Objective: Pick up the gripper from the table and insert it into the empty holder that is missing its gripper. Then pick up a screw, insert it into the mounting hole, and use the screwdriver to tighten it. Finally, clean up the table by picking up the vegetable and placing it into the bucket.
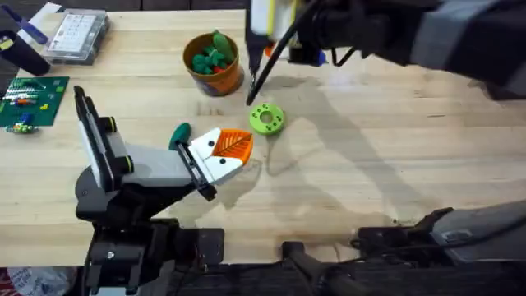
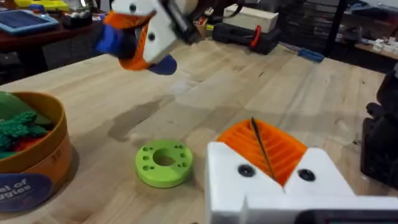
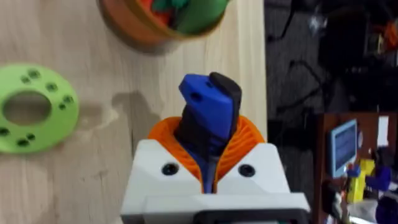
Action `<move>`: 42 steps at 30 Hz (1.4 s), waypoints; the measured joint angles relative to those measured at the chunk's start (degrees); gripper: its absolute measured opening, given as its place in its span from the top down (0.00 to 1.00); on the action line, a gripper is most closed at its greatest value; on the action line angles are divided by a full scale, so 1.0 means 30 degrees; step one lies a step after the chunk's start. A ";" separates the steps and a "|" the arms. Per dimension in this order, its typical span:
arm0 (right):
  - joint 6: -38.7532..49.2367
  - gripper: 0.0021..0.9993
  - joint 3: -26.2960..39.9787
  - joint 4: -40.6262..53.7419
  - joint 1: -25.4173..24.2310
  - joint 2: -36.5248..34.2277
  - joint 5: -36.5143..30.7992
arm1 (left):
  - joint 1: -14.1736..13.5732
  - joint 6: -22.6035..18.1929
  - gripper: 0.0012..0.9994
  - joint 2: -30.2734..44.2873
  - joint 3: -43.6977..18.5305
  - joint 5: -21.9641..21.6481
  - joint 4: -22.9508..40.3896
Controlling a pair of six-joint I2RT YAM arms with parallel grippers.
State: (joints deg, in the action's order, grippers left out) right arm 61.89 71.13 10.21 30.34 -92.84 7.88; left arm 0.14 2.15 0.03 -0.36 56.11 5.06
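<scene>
My right gripper point(image 3: 208, 155) is shut on the blue screwdriver point(image 3: 208, 112). It hangs over the table's far middle point(image 1: 267, 37), and the arm's black cable slants down beside the orange bucket point(image 1: 214, 64). Green vegetable pieces point(image 1: 212, 56) lie inside the bucket. My left gripper point(image 1: 238, 148) rests near the table's middle with its orange ribbed pads pressed together point(image 2: 261, 149), holding nothing. The orange gripper finger point(image 1: 234, 145) sits in the white holder point(image 1: 212, 167) at that arm's tip. The screw is out of view.
A lime-green ring disc point(image 1: 265, 118) lies between the bucket and the left gripper. A clear compartment box point(image 1: 78, 34) and a green circuit board point(image 1: 29, 99) sit at the far left. A dark green piece point(image 1: 181, 133) lies beside the left arm's tip.
</scene>
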 joint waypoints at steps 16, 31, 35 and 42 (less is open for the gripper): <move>0.3077 0.95 0.0104 -0.0542 -0.2810 -0.6437 -0.4038 | 0.0000 0.0000 0.99 0.0000 0.0000 -0.0006 0.0000; 0.3387 0.95 0.0635 -0.0497 -0.2941 -0.7059 -0.4591 | 0.0000 0.0000 0.99 0.0007 0.0000 0.0000 0.0000; 0.3300 0.87 0.0663 -0.0443 -0.2941 -0.7059 -0.4628 | 0.0000 0.0000 0.99 0.0007 0.0000 -0.0006 0.0000; 0.3518 0.01 0.1275 -0.0765 -0.3029 -0.7051 -0.5079 | 0.0000 0.0000 0.99 0.0000 0.0000 0.0001 0.0000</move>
State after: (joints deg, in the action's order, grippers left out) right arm 72.44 74.96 7.92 21.26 -113.99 -7.35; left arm 0.14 2.15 0.03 -0.36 56.12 5.06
